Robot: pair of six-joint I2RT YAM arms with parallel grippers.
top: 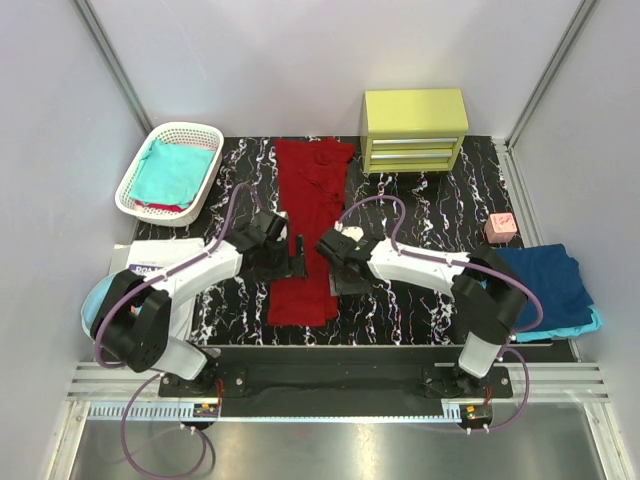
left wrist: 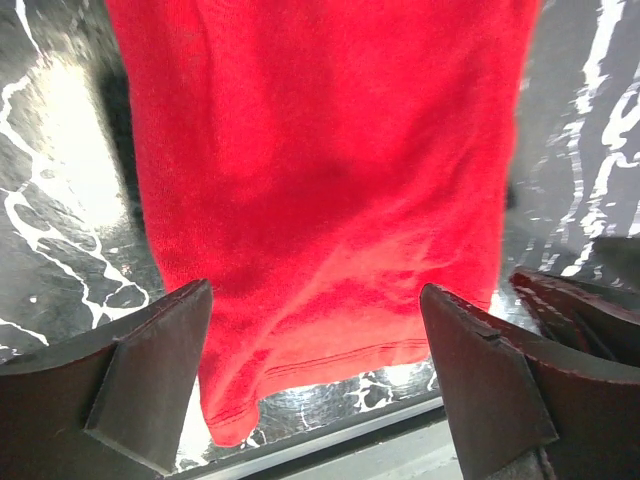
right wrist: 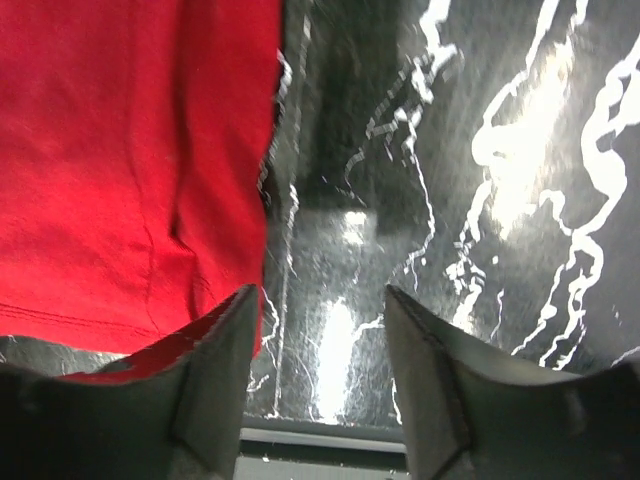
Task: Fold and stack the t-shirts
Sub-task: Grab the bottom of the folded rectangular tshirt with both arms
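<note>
The dark red t-shirt (top: 308, 230) lies as a long narrow strip down the middle of the black marbled table (top: 430, 200). My left gripper (top: 297, 252) is open over its left side; in the left wrist view (left wrist: 315, 340) the jaws stand wide apart above the shirt's hem (left wrist: 320, 200). My right gripper (top: 330, 262) is open at the strip's right edge; its left finger overlaps the red cloth (right wrist: 120, 170) and the jaws hold nothing (right wrist: 322, 340). A teal t-shirt (top: 168, 172) lies in the basket. A navy t-shirt (top: 545, 285) lies on a light blue one (top: 588, 326) at right.
A white lattice basket (top: 130, 185) stands at back left. A yellow-green drawer unit (top: 414, 130) stands at back centre-right. A small pink block (top: 500, 228) sits near the right edge. White paper and a light blue item (top: 95, 295) lie at the left edge.
</note>
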